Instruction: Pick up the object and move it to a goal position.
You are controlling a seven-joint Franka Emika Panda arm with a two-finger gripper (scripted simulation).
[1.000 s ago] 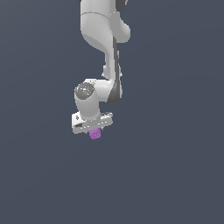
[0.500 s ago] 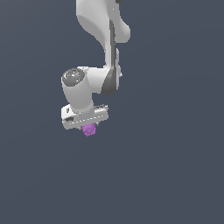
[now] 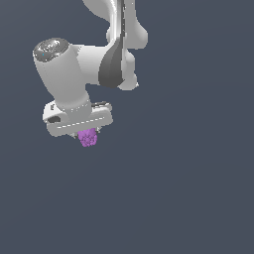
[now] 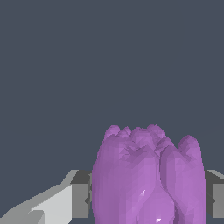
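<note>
Already in the carry step: at the left of the exterior view the gripper sits under the white wrist, pinching the object, a purple lumpy blob poking out just below the hand, left of centre. Wrist view shows the object filling the lower middle, grey fingers pressed against either side (no goal marker visible anywhere). Next move likely: translate to the goal while maintaining the squeeze, avoiding jerks.
</note>
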